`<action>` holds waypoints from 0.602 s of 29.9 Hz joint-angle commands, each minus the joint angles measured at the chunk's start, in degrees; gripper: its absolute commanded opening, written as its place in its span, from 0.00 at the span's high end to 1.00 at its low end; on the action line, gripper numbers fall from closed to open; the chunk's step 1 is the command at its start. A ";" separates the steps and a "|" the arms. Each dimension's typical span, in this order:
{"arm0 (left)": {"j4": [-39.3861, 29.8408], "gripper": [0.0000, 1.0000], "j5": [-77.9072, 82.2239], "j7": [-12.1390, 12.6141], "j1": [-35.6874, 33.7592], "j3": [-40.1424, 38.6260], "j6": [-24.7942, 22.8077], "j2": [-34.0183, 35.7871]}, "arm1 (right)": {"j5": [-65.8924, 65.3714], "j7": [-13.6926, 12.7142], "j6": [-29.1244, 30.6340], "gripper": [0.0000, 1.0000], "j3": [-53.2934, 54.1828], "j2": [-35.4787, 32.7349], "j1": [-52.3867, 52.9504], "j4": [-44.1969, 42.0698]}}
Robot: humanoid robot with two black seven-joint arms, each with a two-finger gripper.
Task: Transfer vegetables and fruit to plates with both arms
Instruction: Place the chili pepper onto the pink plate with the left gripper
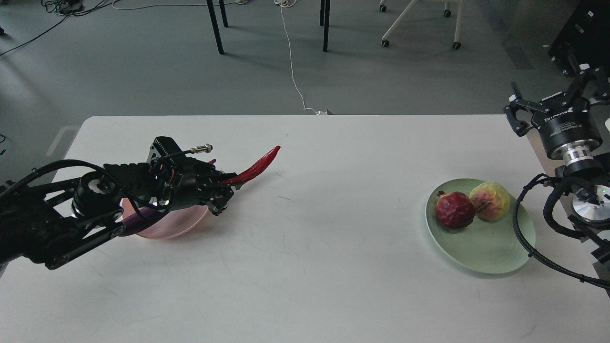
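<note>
1. At left of the white table [305, 247], the left gripper [228, 186] is closed on the stem end of the red chili [255, 167]; its fingers pinch the chili's lower left end, which is hidden between them.
2. Chili held clear of the table surface, sticking out of the gripper to the upper right. Long axis runs from lower left at the fingers to upper right; the pointed tip is the far end, toward the table's back edge.
3. Directly under and behind the left gripper lies the pink plate [178, 224], largely covered by the gripper body and wrist. Only its near right rim shows.
4. Purple eggplant [140, 221] shows at the plate's left side, partly hidden by the arm. It seems to rest on the plate, long axis roughly left to right; which end holds the cap cannot be told.
5. Right gripper [553, 102] is raised at the table's far right edge, well apart from all produce. Its fingers are spread wide and hold nothing.
6. Green plate [481, 252] sits on the table's right side, near the right arm and below the gripper.
7. Pomegranate [453, 209] and yellow-pink fruit [491, 200] lie on the green plate's back part, touching side by side, pomegranate to the left.
</note>
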 commanded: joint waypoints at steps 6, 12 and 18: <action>-8.90 0.87 -2.31 -0.32 6.73 0.30 3.24 18.06 | 0.01 -0.01 0.35 0.01 -0.01 0.09 -0.16 -1.21; -8.82 0.78 -2.22 -0.15 9.99 0.38 4.40 18.68 | 0.01 -0.01 0.44 0.01 -0.01 0.27 0.01 -1.21; -8.12 0.30 -2.66 0.21 10.52 0.30 4.40 16.92 | 0.01 -0.01 0.44 0.01 -0.01 0.27 0.28 -1.13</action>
